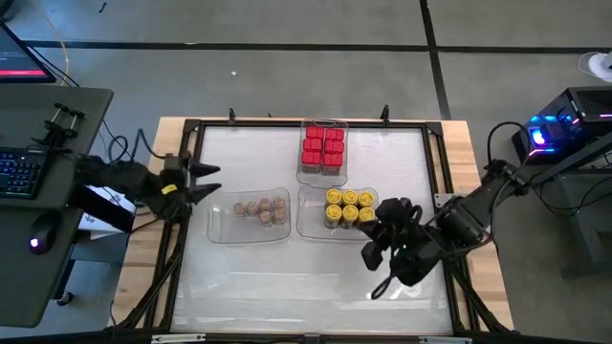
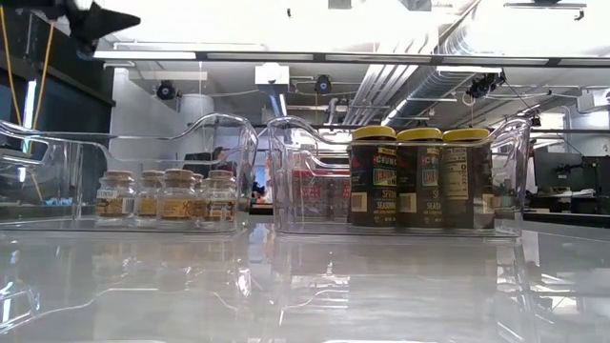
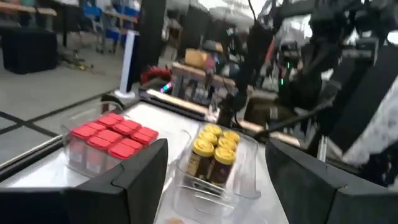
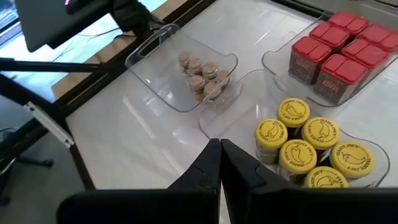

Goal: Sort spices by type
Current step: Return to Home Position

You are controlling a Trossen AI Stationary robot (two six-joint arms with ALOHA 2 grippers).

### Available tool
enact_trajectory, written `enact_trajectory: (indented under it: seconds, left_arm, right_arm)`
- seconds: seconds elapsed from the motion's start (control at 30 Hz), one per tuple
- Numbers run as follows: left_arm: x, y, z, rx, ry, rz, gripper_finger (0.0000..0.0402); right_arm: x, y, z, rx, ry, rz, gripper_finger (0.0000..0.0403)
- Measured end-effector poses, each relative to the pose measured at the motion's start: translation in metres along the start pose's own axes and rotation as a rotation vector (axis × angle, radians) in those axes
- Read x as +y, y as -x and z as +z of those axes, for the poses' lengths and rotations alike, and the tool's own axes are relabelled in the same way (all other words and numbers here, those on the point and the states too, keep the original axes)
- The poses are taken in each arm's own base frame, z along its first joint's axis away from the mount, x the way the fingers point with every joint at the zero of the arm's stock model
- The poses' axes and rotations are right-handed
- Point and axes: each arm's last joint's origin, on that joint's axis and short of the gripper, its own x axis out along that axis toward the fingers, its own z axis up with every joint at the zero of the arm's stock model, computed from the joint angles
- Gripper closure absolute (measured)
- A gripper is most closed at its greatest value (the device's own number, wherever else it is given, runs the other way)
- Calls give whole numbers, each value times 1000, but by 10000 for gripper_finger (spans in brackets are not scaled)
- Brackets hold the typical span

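Sitting in clear trays (image 1: 218,232): six red boxes (image 1: 323,148), six yellow-lidded jars (image 1: 349,204), six brown jars (image 1: 263,207). Left gripper (image 1: 217,181) hovering, fingers apart; right gripper (image 1: 371,254) fingers pressing together.

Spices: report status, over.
Left gripper open, at the table's left edge; right gripper shut, near the yellow-lidded jars. Red boxes, yellow-lidded jars, brown jars in separate trays. No spice seen outside them.

Illegible labels (image 2: 113,205) on tan jars (image 2: 179,193)
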Motion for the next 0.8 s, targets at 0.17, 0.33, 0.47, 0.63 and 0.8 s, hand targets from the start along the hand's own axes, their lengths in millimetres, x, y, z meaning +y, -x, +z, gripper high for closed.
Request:
enact_trajectory:
  seconds: [0.17, 0.33, 0.47, 0.63, 0.8]
  left_arm:
    - [17, 13, -22, -99, 34, 33, 147]
    - [16, 8, -28, -109, -49, 53, 147]
    - [13, 3, -33, -168, -47, -3, 147]
    - [7, -8, -46, -301, 41, -182, 147]
    - [14, -18, -67, -291, 94, -167, 147]
  right_arm:
    - [-3, -7, 7, -9, -23, -26, 403]
    - [-7, -15, 15, -8, -90, -52, 403]
    - [-10, -15, 20, 17, -119, -39, 403]
    - [-16, -10, 22, 30, -113, -47, 403]
    - [-30, 1, 29, 21, -109, -65, 403]
